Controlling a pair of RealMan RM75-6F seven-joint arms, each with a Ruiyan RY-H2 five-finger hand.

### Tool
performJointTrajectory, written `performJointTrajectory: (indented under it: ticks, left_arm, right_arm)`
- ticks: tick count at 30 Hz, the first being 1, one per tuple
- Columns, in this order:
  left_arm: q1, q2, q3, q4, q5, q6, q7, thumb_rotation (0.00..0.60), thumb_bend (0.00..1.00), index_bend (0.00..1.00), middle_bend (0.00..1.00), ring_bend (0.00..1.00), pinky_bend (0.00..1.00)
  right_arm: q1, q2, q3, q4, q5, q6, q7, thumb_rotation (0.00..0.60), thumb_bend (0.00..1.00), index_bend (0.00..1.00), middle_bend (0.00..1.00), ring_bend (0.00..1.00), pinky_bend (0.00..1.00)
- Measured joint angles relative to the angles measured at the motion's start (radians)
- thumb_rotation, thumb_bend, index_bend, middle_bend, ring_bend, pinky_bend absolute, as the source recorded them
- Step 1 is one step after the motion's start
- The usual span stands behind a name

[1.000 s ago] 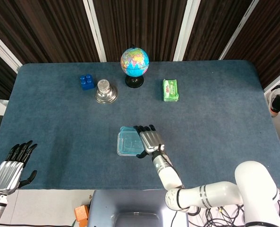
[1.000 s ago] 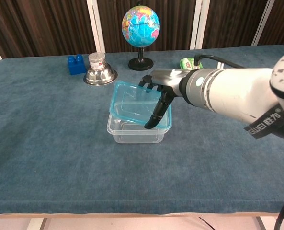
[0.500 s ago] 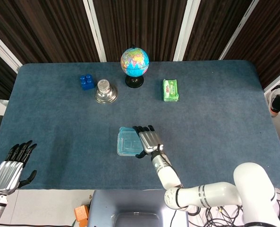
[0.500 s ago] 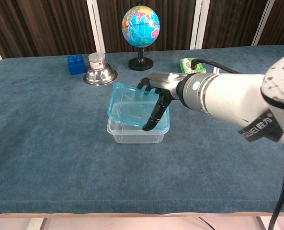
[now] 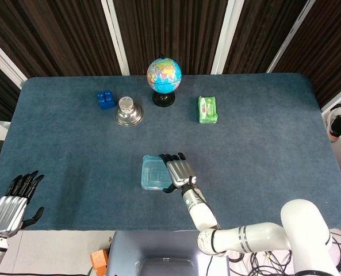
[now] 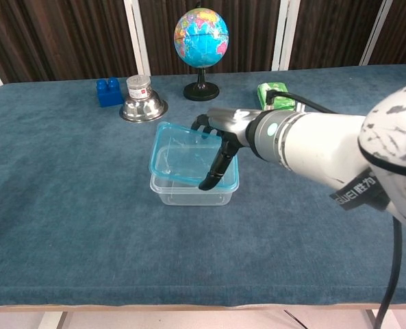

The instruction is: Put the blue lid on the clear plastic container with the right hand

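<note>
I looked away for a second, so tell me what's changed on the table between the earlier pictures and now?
The right hand, still holding the blue lid, has shifted slightly left and brought it lower over the clear container; the lid is still tilted, not seated. The container seems to have slid a little left too. The left hand, globe, bowl, blue block and green pack stayed put.

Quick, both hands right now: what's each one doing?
Left hand: open, holding nothing, off by the table's near edge.
Right hand: holding the blue lid, tilted over the clear plastic container.

White arms, silver-black hands [image 5: 179, 172], black cable
</note>
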Motion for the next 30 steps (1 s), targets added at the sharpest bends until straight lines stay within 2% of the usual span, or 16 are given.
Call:
performJointTrajectory:
  ticks: [17,24,30]
  left_arm:
    - [0.0,0.002,-0.001,0.003,0.001,0.002,-0.011,0.6,0.35,0.0,0.0,0.0,0.0]
    - [0.001,0.005,0.0,0.004,0.004,0.004,-0.018,0.6,0.35,0.0,0.0,0.0,0.0]
    - [0.002,0.006,0.0,0.004,0.007,0.006,-0.022,0.6,0.35,0.0,0.0,0.0,0.0]
  right_arm:
    - [-0.002,-0.037,0.006,0.043,0.008,-0.01,-0.031,0.6,0.07,0.74,0.33,0.12,0.07]
    - [0.004,-0.033,0.012,0.036,0.039,-0.004,-0.068,0.6,0.07,0.56,0.33,0.12,0.05]
    - [0.003,-0.033,0.012,0.035,0.042,-0.001,-0.081,0.6,0.07,0.5,0.32,0.1,0.04]
